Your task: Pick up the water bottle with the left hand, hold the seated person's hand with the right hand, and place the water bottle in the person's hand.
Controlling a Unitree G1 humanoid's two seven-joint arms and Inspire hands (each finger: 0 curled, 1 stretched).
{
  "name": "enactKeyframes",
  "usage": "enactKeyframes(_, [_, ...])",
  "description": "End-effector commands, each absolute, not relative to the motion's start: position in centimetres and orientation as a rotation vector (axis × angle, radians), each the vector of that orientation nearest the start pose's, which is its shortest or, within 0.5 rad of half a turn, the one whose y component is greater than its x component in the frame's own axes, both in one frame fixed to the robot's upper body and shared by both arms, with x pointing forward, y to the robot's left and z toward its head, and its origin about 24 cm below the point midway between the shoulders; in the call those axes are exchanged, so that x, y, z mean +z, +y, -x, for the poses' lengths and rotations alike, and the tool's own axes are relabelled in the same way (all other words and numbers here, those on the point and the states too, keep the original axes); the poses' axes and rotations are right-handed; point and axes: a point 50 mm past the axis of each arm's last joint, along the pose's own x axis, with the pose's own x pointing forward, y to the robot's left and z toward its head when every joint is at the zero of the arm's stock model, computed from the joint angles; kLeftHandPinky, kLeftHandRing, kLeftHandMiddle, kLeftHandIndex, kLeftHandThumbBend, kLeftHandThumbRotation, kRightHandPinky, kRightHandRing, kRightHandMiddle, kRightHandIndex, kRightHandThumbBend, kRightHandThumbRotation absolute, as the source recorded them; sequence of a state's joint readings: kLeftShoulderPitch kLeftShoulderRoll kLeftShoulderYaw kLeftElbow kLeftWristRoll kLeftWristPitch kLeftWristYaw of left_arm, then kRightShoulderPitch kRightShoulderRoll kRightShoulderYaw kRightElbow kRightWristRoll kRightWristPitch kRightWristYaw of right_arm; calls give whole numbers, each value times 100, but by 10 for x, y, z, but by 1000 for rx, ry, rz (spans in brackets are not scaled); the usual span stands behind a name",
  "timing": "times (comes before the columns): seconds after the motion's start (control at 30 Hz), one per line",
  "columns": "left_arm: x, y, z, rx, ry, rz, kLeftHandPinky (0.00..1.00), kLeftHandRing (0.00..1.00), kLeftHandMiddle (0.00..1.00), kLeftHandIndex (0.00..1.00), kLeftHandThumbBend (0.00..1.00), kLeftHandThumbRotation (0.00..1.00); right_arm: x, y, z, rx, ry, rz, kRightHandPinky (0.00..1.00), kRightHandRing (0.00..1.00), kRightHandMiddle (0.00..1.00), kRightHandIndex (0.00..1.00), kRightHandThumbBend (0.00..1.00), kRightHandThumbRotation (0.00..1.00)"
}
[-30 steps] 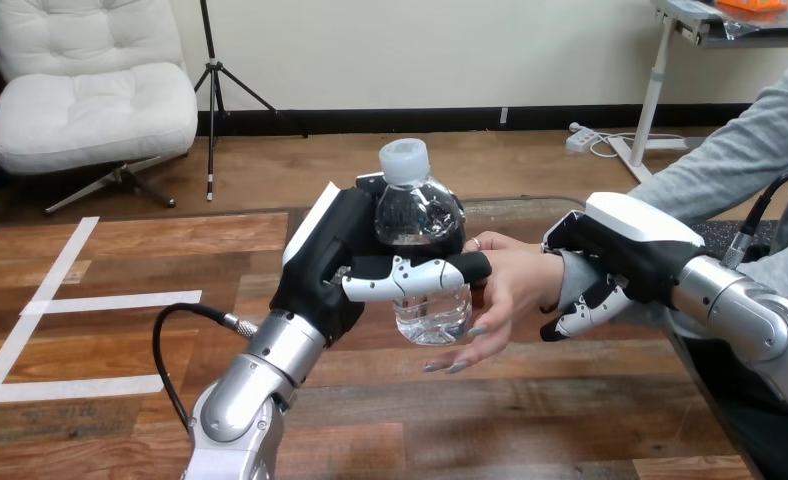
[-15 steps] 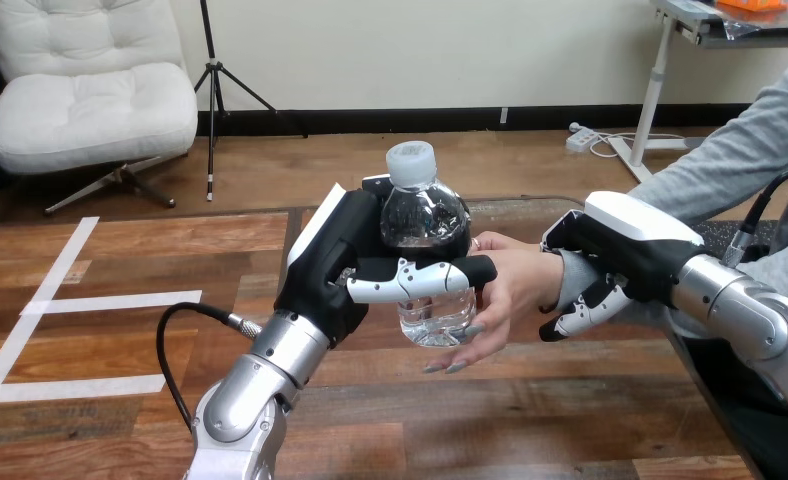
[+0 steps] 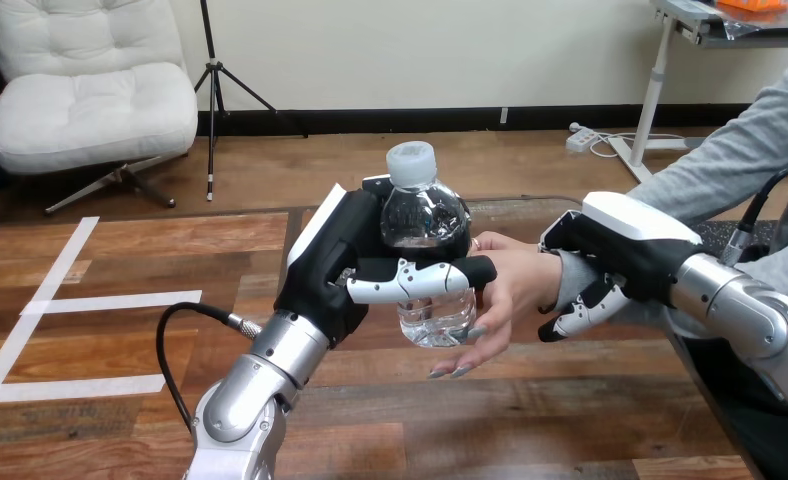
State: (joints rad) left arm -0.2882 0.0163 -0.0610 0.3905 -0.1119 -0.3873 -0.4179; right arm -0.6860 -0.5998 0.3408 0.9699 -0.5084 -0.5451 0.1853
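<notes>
Nearly done: the left hand [image 3: 355, 270] has its fingers wrapped round the water bottle [image 3: 425, 215], which touches the person's hand [image 3: 515, 290]; the right hand [image 3: 625, 250] has its fingers curled round the person's wrist [image 3: 568, 278]; letting go remains.

The water bottle [image 3: 432, 312] is seen as clear, its cap [image 3: 410, 162] seemingly frosted white. The left hand [image 3: 335, 270] and right hand [image 3: 625, 248] are coloured black and white. The table [image 3: 530, 420] is grained brown, striped with white tape [image 3: 110, 300].

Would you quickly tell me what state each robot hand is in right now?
Left hand: shut on the water bottle.
Right hand: shut on the person's wrist.
</notes>
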Motion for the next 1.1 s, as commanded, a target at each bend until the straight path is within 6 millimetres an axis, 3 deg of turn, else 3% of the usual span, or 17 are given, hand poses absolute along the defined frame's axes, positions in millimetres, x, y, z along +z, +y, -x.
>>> enactKeyframes(0.0, [90, 95, -304, -541, -385, 33, 29, 35, 39, 41, 70, 0, 100, -213, -358, 492, -156, 1153, 22, 26, 33, 34, 79, 0])
enactKeyframes(1.07, [90, 95, -303, -558, -387, 31, 30, 35, 40, 41, 69, 0, 98, -213, -358, 492, -153, 1145, 21, 26, 32, 34, 79, 0])
